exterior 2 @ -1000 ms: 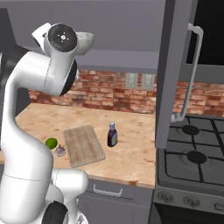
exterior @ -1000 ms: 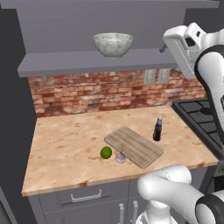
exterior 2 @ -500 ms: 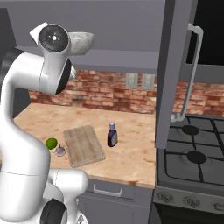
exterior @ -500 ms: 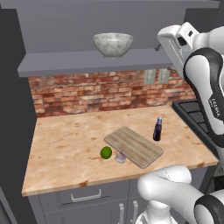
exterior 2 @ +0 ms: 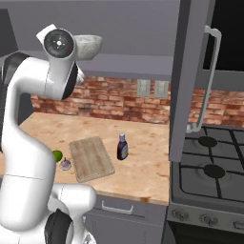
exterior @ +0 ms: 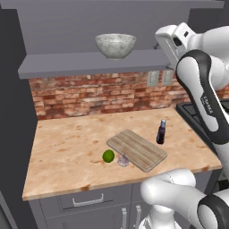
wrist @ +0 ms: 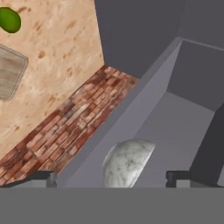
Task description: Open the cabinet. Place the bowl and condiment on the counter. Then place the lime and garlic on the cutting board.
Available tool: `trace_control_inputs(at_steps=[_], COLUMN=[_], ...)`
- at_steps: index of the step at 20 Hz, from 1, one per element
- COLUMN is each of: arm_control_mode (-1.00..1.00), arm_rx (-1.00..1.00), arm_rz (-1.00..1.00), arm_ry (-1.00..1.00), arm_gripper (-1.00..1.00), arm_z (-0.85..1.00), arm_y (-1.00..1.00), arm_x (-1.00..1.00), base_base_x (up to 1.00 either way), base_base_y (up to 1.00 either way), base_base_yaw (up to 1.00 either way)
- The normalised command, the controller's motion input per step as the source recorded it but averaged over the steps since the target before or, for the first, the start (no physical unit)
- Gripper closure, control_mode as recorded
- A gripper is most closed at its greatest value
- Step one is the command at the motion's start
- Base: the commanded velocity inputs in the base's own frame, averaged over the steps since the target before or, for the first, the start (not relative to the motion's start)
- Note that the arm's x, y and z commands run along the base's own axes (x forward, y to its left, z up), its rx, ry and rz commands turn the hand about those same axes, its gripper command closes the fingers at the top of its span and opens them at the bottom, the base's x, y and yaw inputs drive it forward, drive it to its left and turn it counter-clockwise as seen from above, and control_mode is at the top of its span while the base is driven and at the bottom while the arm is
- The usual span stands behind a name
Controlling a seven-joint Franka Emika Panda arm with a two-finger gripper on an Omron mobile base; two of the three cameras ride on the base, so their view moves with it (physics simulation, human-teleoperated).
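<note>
Tool (wrist: pixel 109 177) released, fingers spread wide, raised to cabinet (exterior: pixel 112 62) shelf height. Marbled bowl (wrist: pixel 127 162) just ahead, between the fingertips but untouched, resting on the shelf. Far below the tool on the tan surface (exterior: pixel 67 152): cutting board (exterior: pixel 136 150), lime (exterior: pixel 108 156) and garlic (exterior: pixel 123 160) just beside its edge, condiment (exterior: pixel 161 132) upright near its other side.

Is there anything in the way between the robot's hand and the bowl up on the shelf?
Nothing visible is. In the hand view the bowl sits right between the open gripper's fingertips, with bare cabinet shelf around it. The door is swung open.
</note>
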Motion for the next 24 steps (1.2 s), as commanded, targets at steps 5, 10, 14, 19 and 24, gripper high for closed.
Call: trace_control_inputs(at_steps=[5, 10, 14, 19, 24], arm_control_mode=[-1.0, -1.0, -1.0, -1.0, -1.0], arm_rx=[0.0, 0.0, 0.0, 0.0, 0.0], arm_rz=[-0.03, -0.02, -0.02, -0.02, -0.01], arm_ry=[0.0, 0.0, 0.0, 0.0, 0.0], arm_gripper=[-1.0, -1.0, -1.0, -1.0, -1.0], arm_z=[0.0, 0.0, 0.0, 0.0, 0.0], arm_y=[0.02, 0.03, 0.04, 0.06, 0.08], arm_x=[0.31, 0.32, 0.33, 0.31, 0.29], base_base_x=[0.0, 0.0, 0.0, 0.0, 0.0], base_base_y=[0.0, 0.0, 0.0, 0.0, 0.0], base_base_yaw=[0.0, 0.0, 0.0, 0.0, 0.0])
